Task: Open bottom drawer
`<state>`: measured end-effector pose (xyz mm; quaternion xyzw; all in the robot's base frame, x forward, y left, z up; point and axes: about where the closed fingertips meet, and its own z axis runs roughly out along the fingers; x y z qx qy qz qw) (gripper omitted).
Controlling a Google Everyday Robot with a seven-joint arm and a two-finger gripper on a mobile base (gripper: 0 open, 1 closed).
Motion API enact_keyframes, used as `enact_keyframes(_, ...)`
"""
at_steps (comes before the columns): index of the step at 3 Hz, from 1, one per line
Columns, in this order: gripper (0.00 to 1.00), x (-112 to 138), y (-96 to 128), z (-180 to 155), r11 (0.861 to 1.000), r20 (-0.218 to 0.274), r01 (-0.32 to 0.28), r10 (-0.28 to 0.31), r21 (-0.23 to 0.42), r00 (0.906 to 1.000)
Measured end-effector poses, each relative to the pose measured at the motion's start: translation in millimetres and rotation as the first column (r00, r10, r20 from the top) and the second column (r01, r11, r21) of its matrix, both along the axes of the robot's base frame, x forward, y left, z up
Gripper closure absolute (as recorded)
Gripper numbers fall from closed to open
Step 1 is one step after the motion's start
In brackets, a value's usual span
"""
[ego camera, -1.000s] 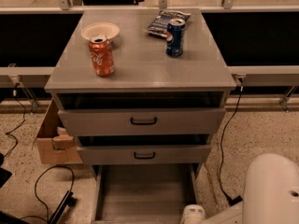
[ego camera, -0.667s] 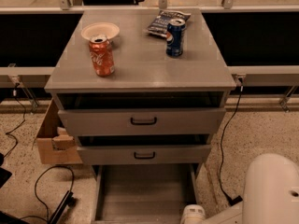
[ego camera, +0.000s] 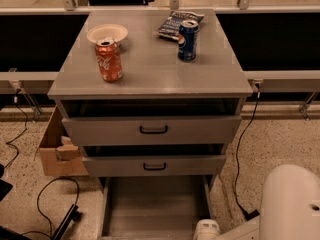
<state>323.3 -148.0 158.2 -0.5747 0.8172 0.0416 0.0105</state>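
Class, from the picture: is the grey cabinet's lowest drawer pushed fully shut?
No: the grey bottom drawer stands pulled out, its plain grey inside showing, with the white gripper at the picture's bottom edge beside its right wall.

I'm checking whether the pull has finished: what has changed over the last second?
Nothing visibly changed. The bottom drawer stays pulled out, and the hand stays low at the picture's bottom edge, by the drawer's right front corner.
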Motion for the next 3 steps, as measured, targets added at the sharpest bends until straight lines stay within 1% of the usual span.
enact_keyframes(1, 0.18, 0.1, 0.0, 0.0, 1.0, 0.0, 0.0, 0.0, 0.0, 1.0)
enact_keyframes(2, 0.0, 0.1, 0.0, 0.0, 1.0, 0.0, 0.0, 0.0, 0.0, 1.0)
enact_keyframes(3, 0.0, 0.1, 0.0, 0.1, 1.0, 0.0, 0.0, 0.0, 0.0, 1.0)
